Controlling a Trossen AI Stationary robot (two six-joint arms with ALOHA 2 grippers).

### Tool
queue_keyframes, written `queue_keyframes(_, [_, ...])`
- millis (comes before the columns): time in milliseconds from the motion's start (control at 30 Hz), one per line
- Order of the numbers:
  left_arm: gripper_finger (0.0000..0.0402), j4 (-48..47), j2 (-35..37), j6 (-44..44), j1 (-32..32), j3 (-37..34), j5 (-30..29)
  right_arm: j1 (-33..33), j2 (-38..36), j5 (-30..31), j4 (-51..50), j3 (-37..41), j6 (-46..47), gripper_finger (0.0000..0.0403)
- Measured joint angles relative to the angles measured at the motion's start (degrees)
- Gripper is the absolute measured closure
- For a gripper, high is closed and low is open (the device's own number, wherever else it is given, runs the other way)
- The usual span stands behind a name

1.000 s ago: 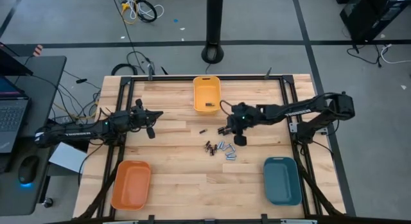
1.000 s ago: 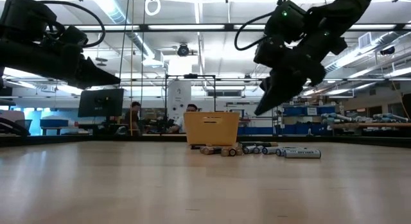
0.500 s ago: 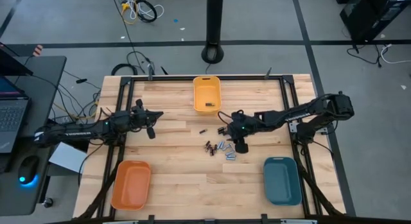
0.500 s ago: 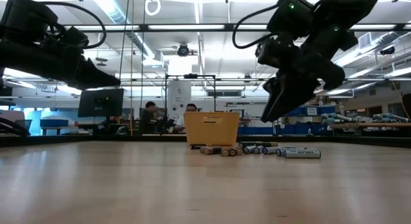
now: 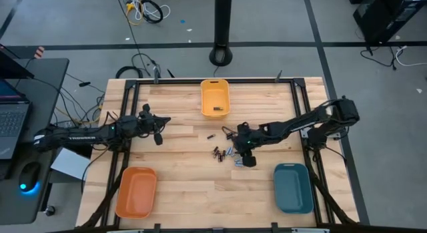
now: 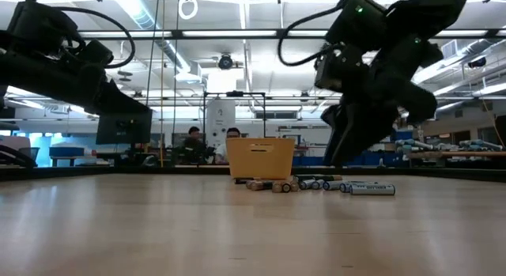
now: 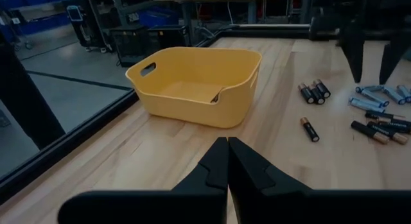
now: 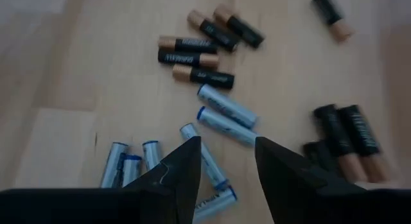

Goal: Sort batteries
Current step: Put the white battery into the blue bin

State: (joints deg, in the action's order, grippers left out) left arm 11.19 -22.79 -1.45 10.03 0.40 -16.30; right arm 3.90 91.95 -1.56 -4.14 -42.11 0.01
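Observation:
The batteries lie loose in a small heap at mid-table. Several are black with copper ends and several are pale silvery-blue. One dark battery lies apart, toward the far side. My right gripper hangs open just over the heap's right side, fingers pointing down. In the right wrist view the pale batteries lie between and beyond its fingers. My left gripper is shut and hovers over the table's left part.
A yellow bin stands at the far edge with a small dark thing in it. An orange bin sits at the near left and a teal bin at the near right. Bare wood lies between the heap and the near bins.
My right gripper has moved toward the table's near edge and come down toward the battery heap, tipping its fingers more steeply downward. The batteries have stayed where they were.

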Motion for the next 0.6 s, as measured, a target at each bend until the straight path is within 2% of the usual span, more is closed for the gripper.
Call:
queue_keyframes(267, [0.0389, 1.85, -2.27, -1.43, -0.03, 0.0, 0.0, 0.81, 5.72, -0.01, -8.56, -6.55, -1.24, 0.0251])
queue_keyframes(500, [0.0389, 2.5, -3.51, -1.38, -0.03, 0.0, 0.0, 0.71, 7.39, -0.02, -10.38, -7.14, -3.2, 0.0254])
queue_keyframes(600, [0.0389, 2.75, -3.69, -1.38, -0.03, 0.0, 0.0, 0.41, 7.97, -0.04, -10.34, -7.29, -3.54, 0.0268])
